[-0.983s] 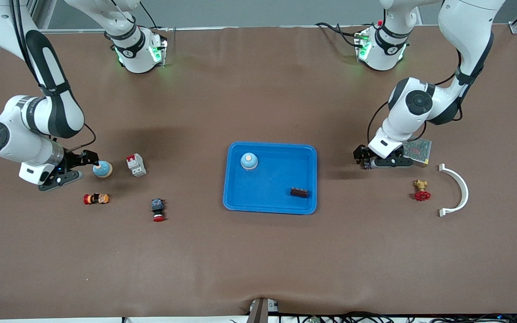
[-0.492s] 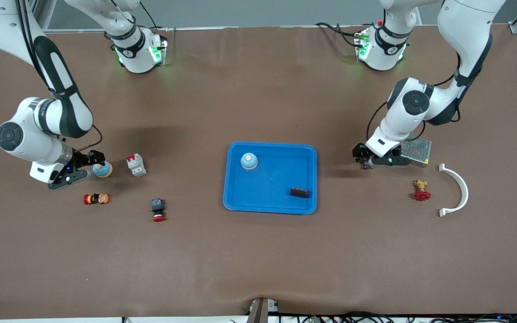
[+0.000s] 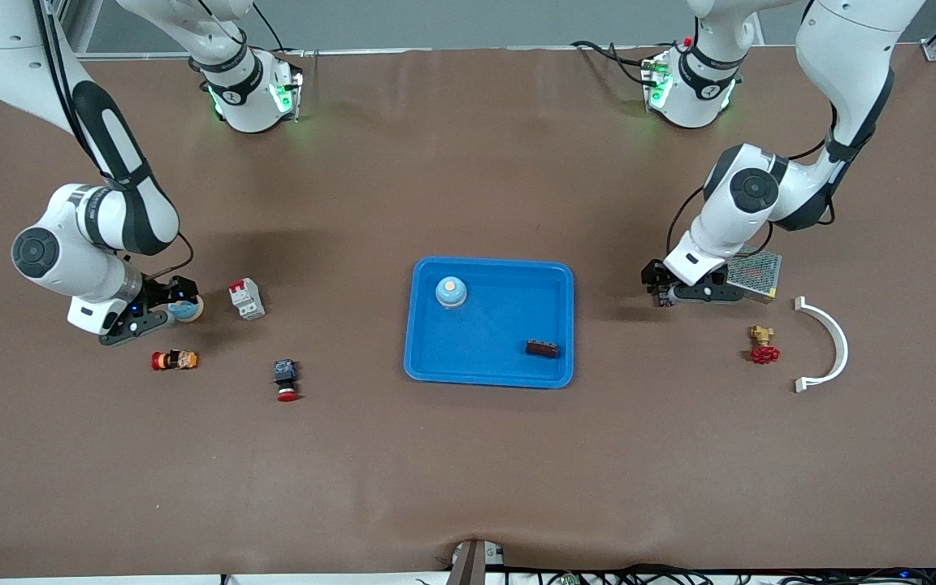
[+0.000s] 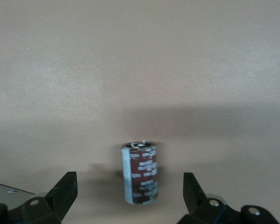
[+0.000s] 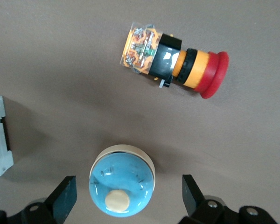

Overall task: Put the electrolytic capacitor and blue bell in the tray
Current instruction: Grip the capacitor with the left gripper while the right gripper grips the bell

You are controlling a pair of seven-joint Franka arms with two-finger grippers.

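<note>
The left gripper (image 4: 129, 193) is spread wide, its fingers (image 4: 65, 189) on either side of a brown electrolytic capacitor (image 4: 140, 172) without touching it. The capacitor lies on its side on the brown desk (image 3: 468, 471), toward the left arm's end, just beside a perforated metal box (image 3: 755, 272).

The right gripper (image 5: 126, 198) is also fully spread, its fingers (image 5: 65, 196) flanking a blue bell (image 5: 122, 185) with a cream button on top, gripping nothing. This bell sits on the desk toward the right arm's end. In the front view the right gripper (image 3: 166, 307) partly covers it.

Near that bell are a white circuit breaker with red markings (image 3: 246, 298) and, nearer the front camera, an emergency-stop button with a red cap and yellow collar (image 5: 175, 61) lying on its side. A second red-capped push button (image 3: 286, 380) lies nearer the camera, toward the middle of the desk.

The bright blue tray (image 3: 427, 357) sits at the middle of the desk, well apart from both grippers. It holds another blue bell (image 3: 451, 291) and a small dark brown block (image 3: 542, 348).

Toward the left arm's end, nearer the camera than the metal box, lie a brass valve with a red handwheel (image 3: 762, 344) and a white curved plastic bracket (image 3: 832, 337).
</note>
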